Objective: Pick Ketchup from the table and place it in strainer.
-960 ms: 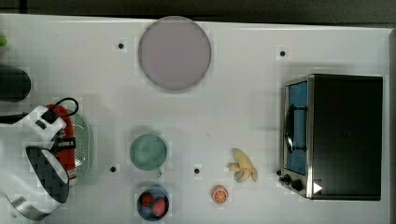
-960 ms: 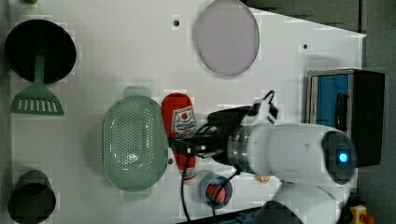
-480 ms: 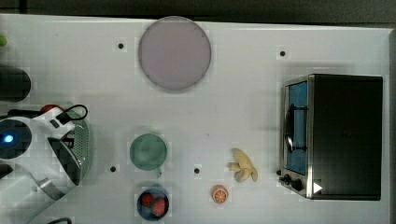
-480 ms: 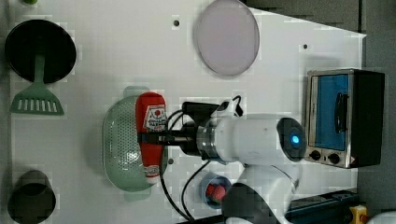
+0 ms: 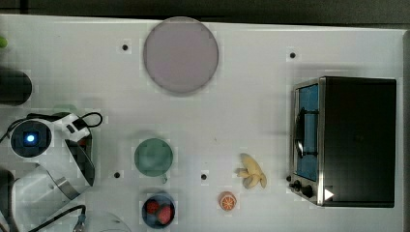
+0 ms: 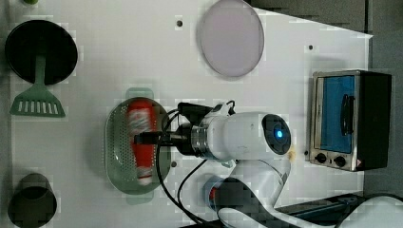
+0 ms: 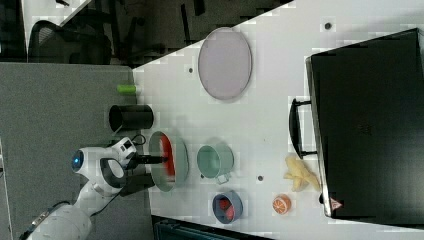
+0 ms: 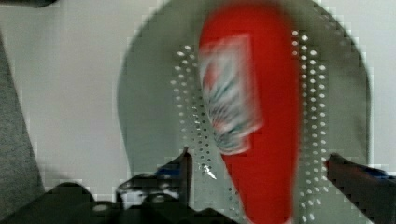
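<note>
I see the Ketchup [image 6: 141, 137] lying lengthwise inside the strainer [image 6: 116, 156], label up. My gripper [image 8: 257, 170] hangs over it with fingers [image 8: 184, 165] spread apart, clear of the bottle on both sides.

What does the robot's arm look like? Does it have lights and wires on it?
The arm is smooth, rounded white plastic with a glowing blue light on a dark round patch. Black cables loop around its wrist. The gripper at the end is black, with two slim dark fingers.
</note>
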### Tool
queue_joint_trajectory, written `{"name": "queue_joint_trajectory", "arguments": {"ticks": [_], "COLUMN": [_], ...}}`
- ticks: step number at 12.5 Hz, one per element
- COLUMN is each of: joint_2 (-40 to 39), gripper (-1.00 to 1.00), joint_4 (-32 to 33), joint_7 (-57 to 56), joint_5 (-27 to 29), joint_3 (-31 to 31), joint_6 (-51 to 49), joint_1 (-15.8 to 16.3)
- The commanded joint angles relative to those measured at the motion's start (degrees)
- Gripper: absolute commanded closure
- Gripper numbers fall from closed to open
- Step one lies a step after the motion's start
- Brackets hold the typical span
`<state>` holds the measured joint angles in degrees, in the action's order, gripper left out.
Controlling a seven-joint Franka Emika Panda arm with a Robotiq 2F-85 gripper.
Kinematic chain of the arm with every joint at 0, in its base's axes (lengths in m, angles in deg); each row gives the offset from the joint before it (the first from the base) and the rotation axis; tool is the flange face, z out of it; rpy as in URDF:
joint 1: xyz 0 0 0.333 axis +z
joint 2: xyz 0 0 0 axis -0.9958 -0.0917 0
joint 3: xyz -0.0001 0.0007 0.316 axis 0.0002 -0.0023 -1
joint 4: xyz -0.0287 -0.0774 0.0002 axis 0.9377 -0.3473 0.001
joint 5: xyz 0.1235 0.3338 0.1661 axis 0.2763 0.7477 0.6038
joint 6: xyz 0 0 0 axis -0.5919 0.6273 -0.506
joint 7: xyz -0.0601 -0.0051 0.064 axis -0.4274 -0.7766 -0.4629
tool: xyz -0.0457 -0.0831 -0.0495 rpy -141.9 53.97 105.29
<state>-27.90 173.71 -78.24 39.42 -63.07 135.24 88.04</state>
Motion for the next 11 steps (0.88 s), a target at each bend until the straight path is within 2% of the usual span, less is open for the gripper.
{"name": "queue_joint_trajectory", "arguments": {"ticks": [1,3,5,8,11], "joint_2": [3.0,6.9,12.2,19.7,24.5], "gripper": [-1.0,-1.0,-1.0,-1.0,-1.0], "joint_4": [-1.6,-1.5,-1.8,-4.6,-9.7], "joint_7": [3.8,8.6,9.5,9.4,8.8], "joint_5": [-0.3,-0.3,-0.3,-0.2,0.7], "joint_3": [-0.3,-0.2,-0.2,0.6,4.8], "joint_6": [1.4,-0.3,-6.1,-16.9,-27.6], "joint_1": [0.4,-0.8,-3.3,-8.9,-14.1]}}
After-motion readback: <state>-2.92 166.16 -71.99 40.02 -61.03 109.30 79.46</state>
